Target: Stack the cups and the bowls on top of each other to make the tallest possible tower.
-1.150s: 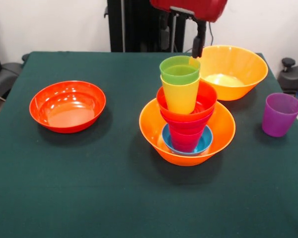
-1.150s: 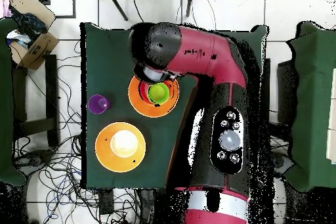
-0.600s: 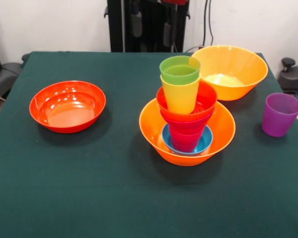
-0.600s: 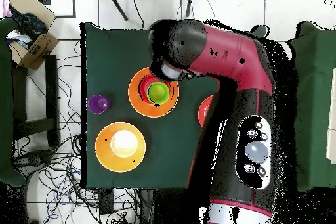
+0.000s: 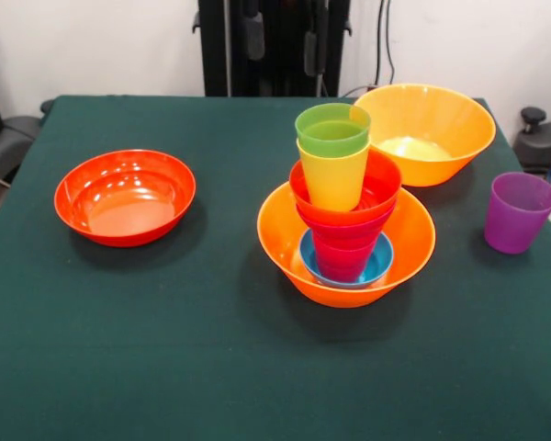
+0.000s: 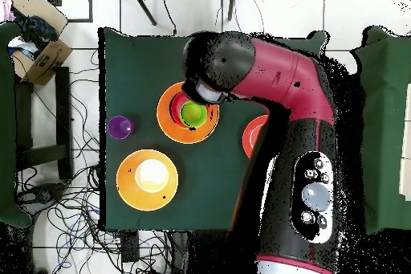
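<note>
The tower stands mid-table in a large orange bowl. In it sit a small blue bowl, a crimson-pink cup, a magenta bowl, a small red-orange bowl, a yellow cup and a green cup on top. The purple cup stands alone at the right. A second large orange bowl sits behind the tower. The wide red-orange bowl lies at the left. The arm reaches over the tower's edge in the overhead view. The gripper shows at the front view's top edge.
The robot's black pedestal stands at the far table edge. In the overhead view the arm hides most of the wide red-orange bowl. The purple cup and the second orange bowl lie uncovered.
The arm and its gripper have risen to the front view's top edge. In the overhead view the arm swung sideways. The tower and the other dishes have not moved.
</note>
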Robot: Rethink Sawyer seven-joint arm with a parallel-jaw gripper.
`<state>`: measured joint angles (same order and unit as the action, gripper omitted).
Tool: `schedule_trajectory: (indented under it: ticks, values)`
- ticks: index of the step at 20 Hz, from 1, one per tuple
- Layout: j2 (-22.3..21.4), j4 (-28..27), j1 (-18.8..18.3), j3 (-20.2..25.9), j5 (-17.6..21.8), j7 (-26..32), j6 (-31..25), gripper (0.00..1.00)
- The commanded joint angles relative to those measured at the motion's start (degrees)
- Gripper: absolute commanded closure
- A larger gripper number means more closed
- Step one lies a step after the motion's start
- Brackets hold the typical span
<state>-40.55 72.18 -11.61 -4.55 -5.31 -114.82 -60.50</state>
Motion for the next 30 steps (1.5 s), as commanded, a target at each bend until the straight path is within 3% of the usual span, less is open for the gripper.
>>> schedule_trajectory:
  ticks: [1, 12, 20, 26, 30]
  values:
    - [5.0, 6.1, 2.3, 5.1, -1.4, -7.7, 3.6, 0.00]
    - [8.6, 2.4, 8.2, 2.3, -4.1, -15.5, 4.4, 0.00]
    - [6.4, 3.7, 13.0, 0.2, -7.2, -21.1, 2.0, 0.00]
    - [6.3, 5.6, 14.2, 0.2, -7.9, -21.7, 4.9, 0.00]
    - [9.3, 4.4, 14.9, -1.2, -6.4, -23.2, 8.5, 0.00]
